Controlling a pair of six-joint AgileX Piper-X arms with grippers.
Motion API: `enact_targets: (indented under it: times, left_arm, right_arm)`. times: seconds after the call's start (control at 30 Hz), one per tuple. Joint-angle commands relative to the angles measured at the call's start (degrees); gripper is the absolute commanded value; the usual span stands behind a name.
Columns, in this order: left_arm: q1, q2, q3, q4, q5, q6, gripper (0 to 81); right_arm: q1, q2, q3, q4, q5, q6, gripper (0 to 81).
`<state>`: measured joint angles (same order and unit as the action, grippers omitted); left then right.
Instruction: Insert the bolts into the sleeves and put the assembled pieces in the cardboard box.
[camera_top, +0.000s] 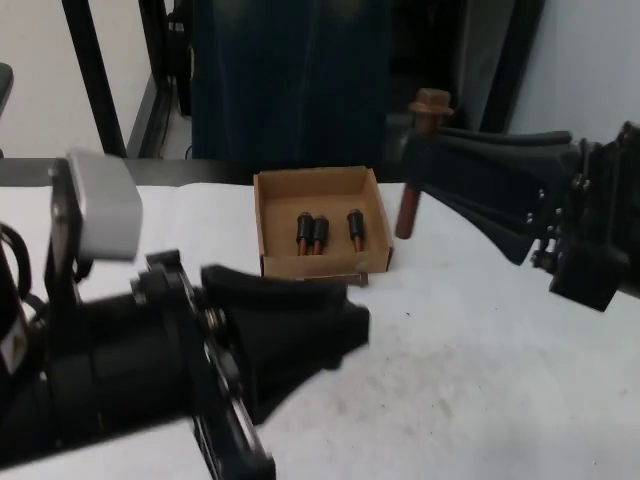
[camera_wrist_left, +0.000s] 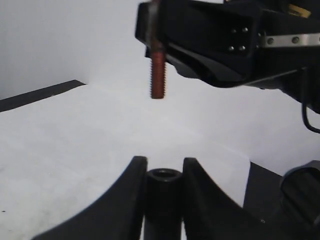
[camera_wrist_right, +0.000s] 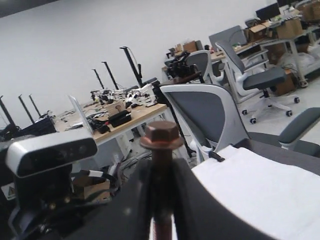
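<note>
The white bench (camera_top: 480, 380) spreads wide in front of and to the right of the shallow brown cardboard box (camera_top: 322, 264). The box sits close to the bench's far edge, between the two arms. Three assembled pieces (camera_top: 320, 234), dark sleeves with copper bolts in them, lie side by side on its floor.

The right gripper (camera_top: 414, 160) hangs in the air just beside the box's far right corner. Its black fingers are pinched narrowly on the shank of a long copper-coloured bolt (camera_top: 406, 210) with a flanged hex head. The bolt stands upright, head up, its threaded end off the bench.

The left gripper (camera_wrist_left: 163, 166) is lower, in front of the box. It is closed on a short black cylindrical sleeve (camera_wrist_left: 163, 200), held upright with its bore open upward. The bolt's threaded tip hangs higher than the sleeve's mouth, apart from it.
</note>
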<state>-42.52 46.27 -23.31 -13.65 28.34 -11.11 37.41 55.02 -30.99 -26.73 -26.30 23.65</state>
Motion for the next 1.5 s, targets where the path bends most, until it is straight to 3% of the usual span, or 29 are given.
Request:
enact_targets:
  times: [0.0,0.33,1.47]
  left_arm:
    - [-1.98,-0.77,0.50,-3.41,1.81,2.78,0.9]
    - [-3.47,-0.77,0.51,-7.43,-5.20,3.84,0.9]
    - [-3.47,-0.77,0.51,-14.86,-5.98,1.34,0.9]
  right_arm:
    - [1.06,0.91,-0.05,-6.06,-1.01,0.77,0.3]
    - [2.29,1.25,-0.05,-9.51,-1.73,2.66,0.3]
    - [2.29,1.25,-0.05,-14.05,-3.58,8.50,0.3]
